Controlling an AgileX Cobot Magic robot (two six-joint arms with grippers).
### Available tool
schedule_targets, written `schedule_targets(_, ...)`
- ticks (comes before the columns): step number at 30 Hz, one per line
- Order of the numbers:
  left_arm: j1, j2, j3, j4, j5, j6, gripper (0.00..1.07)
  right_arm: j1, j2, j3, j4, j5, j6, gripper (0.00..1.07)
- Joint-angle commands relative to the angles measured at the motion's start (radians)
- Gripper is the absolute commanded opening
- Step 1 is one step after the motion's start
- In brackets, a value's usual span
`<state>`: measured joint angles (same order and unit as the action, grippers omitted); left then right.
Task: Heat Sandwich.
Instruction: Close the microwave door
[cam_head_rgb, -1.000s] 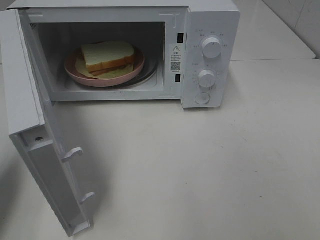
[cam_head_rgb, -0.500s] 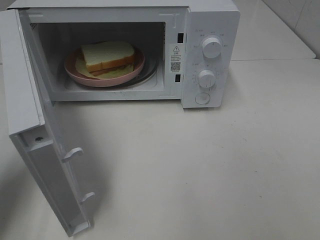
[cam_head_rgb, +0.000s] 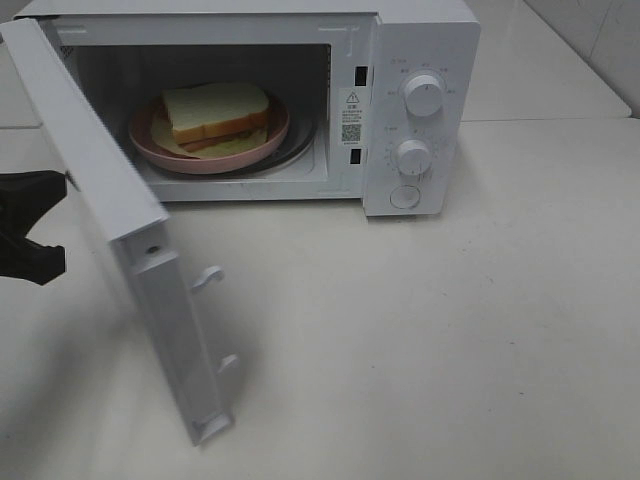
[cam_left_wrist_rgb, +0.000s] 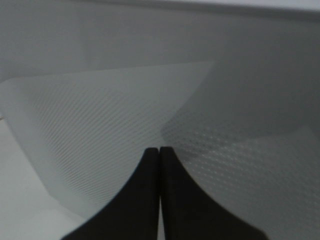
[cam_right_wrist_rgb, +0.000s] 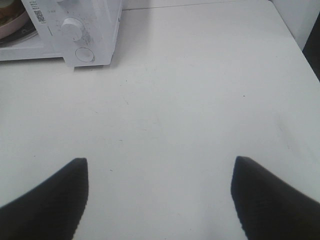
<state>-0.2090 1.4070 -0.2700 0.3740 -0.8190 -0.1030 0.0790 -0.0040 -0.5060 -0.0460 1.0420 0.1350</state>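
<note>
Left end effector (cam_left_wrist_rgb: 159, 149): matte black, curved, tapering. Right end effector (cam_right_wrist_rgb: 160, 167): black, finely textured.

1. The sandwich (cam_head_rgb: 215, 110) is seen on a pink plate (cam_head_rgb: 205, 163) inside the microwave (cam_head_rgb: 440, 40).
2. The door (cam_head_rgb: 95, 150) is seen partly open, at the microwave's front left.
3. The left gripper (cam_head_rgb: 50, 185) is seen just outside the door, left of the microwave.

White microwave (cam_head_rgb: 420, 40), white knobs (cam_head_rgb: 423, 95), off-white table (cam_head_rgb: 450, 330). Pink plate (cam_head_rgb: 215, 162); sandwich (cam_head_rgb: 215, 108) of pale bread, orange-brown crust, pale yellow filling. Fine dotted mesh pattern across grey door (cam_left_wrist_rgb: 115, 115) pane. Black left gripper (cam_left_wrist_rgb: 159, 150), black right gripper (cam_right_wrist_rgb: 160, 161).
</note>
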Motion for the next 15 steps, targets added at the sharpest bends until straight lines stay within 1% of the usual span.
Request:
schedule_targets(1, -0.043, 0.027, -0.029, -0.011, -0.025, -0.004, 0.00, -0.009, -0.027, 0.001, 0.005, -0.004, 0.001, 0.76)
schedule_targets(2, -0.069, 0.042, -0.041, -0.039, -0.037, -0.002, 0.00, -0.009, -0.027, 0.001, 0.005, -0.004, 0.001, 0.76)
schedule_targets(3, -0.081, 0.052, -0.047, -0.058, -0.046, 0.001, 0.00, -0.009, -0.027, 0.001, 0.005, -0.004, 0.001, 0.76)
schedule_targets(4, -0.081, 0.052, -0.047, -0.058, -0.046, 0.001, 0.00, -0.009, -0.027, 0.001, 0.005, -0.004, 0.001, 0.76)
schedule_targets(7, -0.116, 0.082, -0.064, -0.117, -0.050, 0.012, 0.00, -0.009, -0.027, 0.001, 0.005, -0.004, 0.001, 0.76)
schedule_targets(8, -0.147, 0.101, -0.078, -0.166, -0.055, 0.032, 0.00, -0.009, -0.027, 0.001, 0.005, -0.004, 0.001, 0.76)
schedule_targets(9, -0.147, 0.101, -0.078, -0.166, -0.055, 0.032, 0.00, -0.009, -0.027, 0.001, 0.005, -0.004, 0.001, 0.76)
schedule_targets(11, -0.181, 0.120, -0.091, -0.210, -0.068, 0.054, 0.00, -0.009, -0.027, 0.001, 0.005, -0.004, 0.001, 0.76)
schedule_targets(12, -0.217, 0.141, -0.106, -0.258, -0.079, 0.081, 0.00, -0.009, -0.027, 0.001, 0.005, -0.004, 0.001, 0.76)
schedule_targets(13, -0.236, 0.152, -0.116, -0.286, -0.083, 0.095, 0.00, -0.009, -0.027, 0.001, 0.005, -0.004, 0.001, 0.76)
schedule_targets(14, -0.236, 0.152, -0.116, -0.286, -0.083, 0.095, 0.00, -0.009, -0.027, 0.001, 0.005, -0.004, 0.001, 0.76)
schedule_targets(15, -0.255, 0.164, -0.125, -0.314, -0.087, 0.103, 0.00, -0.009, -0.027, 0.001, 0.005, -0.004, 0.001, 0.76)
